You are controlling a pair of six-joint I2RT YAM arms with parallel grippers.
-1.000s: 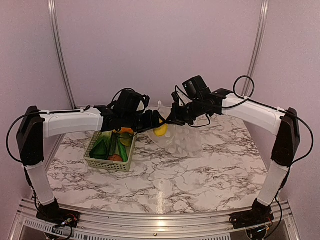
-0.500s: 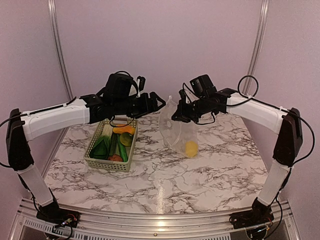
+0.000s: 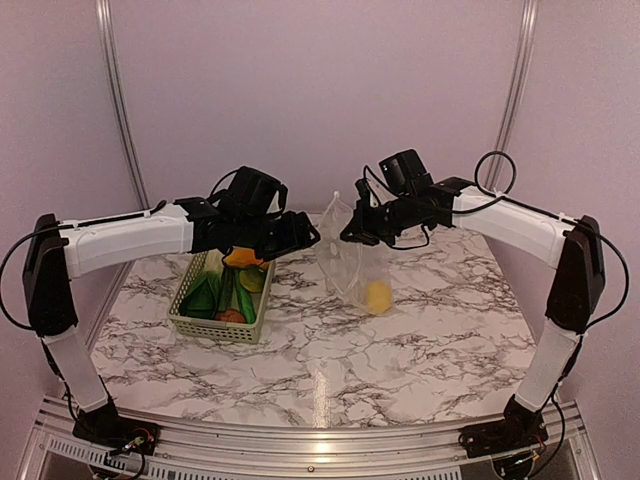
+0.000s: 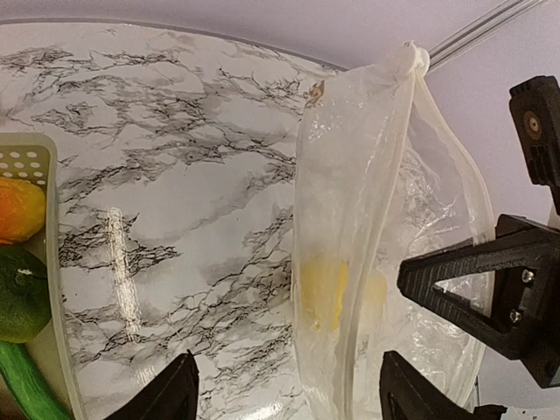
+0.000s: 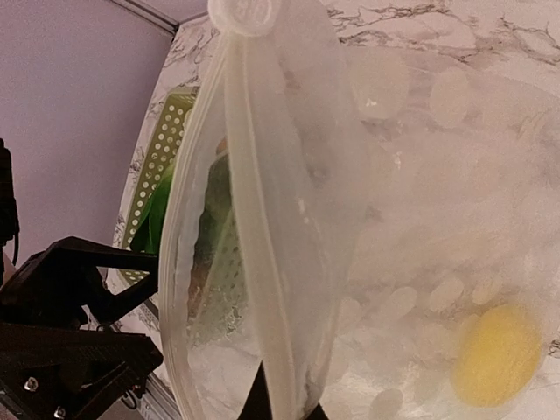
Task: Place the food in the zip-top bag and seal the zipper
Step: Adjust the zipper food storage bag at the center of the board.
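The clear zip-top bag (image 3: 352,262) with white dots hangs open from my right gripper (image 3: 347,236), which is shut on its mouth edge. The yellow lemon (image 3: 378,296) lies inside at the bag's bottom; it also shows in the right wrist view (image 5: 495,354) and through the plastic in the left wrist view (image 4: 322,290). The zipper (image 5: 262,262) runs up from my right gripper (image 5: 282,408). My left gripper (image 3: 307,238) is open and empty, just left of the bag (image 4: 350,210). The other food stays in the basket: an orange piece (image 4: 17,210), a round green one (image 4: 21,293), long green pieces (image 3: 228,290).
The pale green lattice basket (image 3: 190,318) stands left of the bag on the marble table (image 3: 400,350), below my left arm. Its rim shows at the left edge of the left wrist view (image 4: 52,262). The back wall is well behind both grippers.
The lemon left my left gripper at the bag's mouth and dropped to the bag's bottom. My left gripper, now open, rose and then came down a little left of the bag.
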